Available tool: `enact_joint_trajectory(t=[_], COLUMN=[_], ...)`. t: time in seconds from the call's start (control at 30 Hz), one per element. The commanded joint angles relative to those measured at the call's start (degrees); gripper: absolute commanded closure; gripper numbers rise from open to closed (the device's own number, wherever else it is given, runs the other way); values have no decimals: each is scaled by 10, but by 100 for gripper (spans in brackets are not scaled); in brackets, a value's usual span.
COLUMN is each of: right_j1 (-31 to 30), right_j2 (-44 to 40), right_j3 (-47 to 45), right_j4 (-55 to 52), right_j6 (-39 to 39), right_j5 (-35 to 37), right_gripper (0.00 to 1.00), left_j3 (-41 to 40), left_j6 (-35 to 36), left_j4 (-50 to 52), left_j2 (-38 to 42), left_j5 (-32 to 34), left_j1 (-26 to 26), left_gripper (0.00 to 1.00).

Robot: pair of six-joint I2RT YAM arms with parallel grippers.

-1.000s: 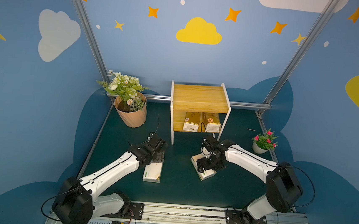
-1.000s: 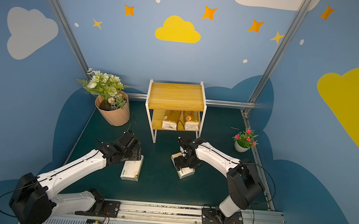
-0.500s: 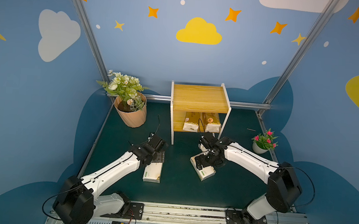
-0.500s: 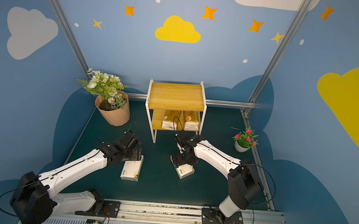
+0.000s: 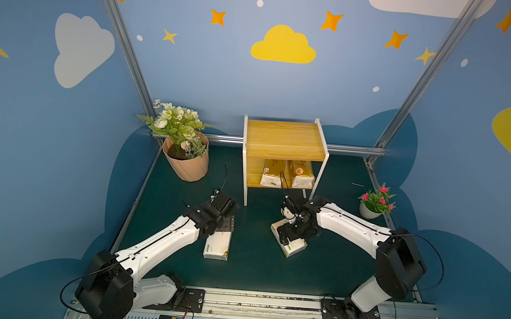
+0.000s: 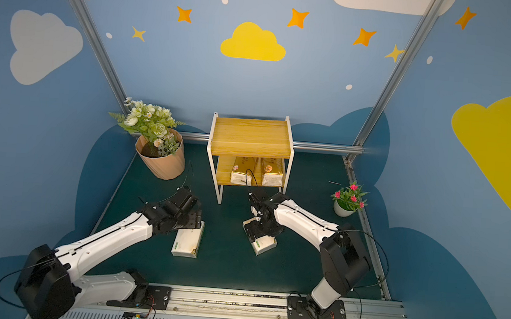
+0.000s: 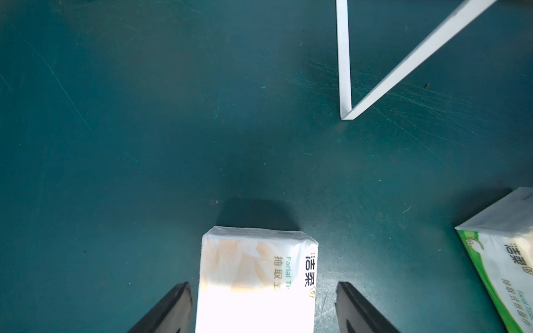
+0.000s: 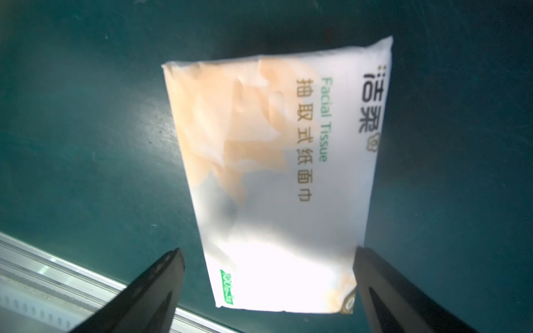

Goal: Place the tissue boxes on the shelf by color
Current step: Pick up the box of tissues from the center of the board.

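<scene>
Two yellow boards on a thin white frame make up the shelf; place everything else from it. On its lower board you see two gold tissue boxes, one left and one right. They sit close side by side, each with its long axis running front to back and a short end facing out of the shelf front.

Two white tissue boxes lie flat on the green mat in front of the shelf. The left white box sits just outside the shelf's left front leg, its long axis nearly square to the shelf front. The right white box sits before the shelf's right half, its long axis slanted and its far end swung toward the shelf's left side.

Your left gripper hangs over the left white box near its shelf-side end. Its jaws are wide, with a finger on either side and mat showing in both gaps, so it grips nothing. Your right gripper straddles the right white box at full spread. One finger sits at the box's edge and you cannot tell whether it touches; nothing is gripped.

Count: four boxes, two grippers, one shelf.
</scene>
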State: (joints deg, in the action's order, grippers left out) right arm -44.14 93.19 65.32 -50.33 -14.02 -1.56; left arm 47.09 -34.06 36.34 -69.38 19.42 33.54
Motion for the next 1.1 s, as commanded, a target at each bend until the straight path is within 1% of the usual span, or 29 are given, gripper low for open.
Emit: enact_joint_trajectory(t=[0.0,0.17,0.43,0.63,0.93,1.07], right_j1=[0,0,-1,-2,-10,-17], right_j2=[2,0,-11,-14,-2,14], right_j3=[-8,-9,-14,-23,-48,-56], right_j4=[0,0,-7,-3,35,42], right_j6=[12,15,27,32,8,1], right_j5=[0,1,22,27,-2,5], right_gripper=[2,2,2,2,2,2], left_j3=[0,0,-1,0,-1,-1], left_j6=[4,3,4,3,1,1], left_j4=[0,0,0,0,3,6], left_j2=[-1,-2,-4,-4,-5,-5], left_j5=[10,10,9,7,6,5], left_j1=[0,1,1,2,2,2], left_gripper=[16,16,15,12,11,11])
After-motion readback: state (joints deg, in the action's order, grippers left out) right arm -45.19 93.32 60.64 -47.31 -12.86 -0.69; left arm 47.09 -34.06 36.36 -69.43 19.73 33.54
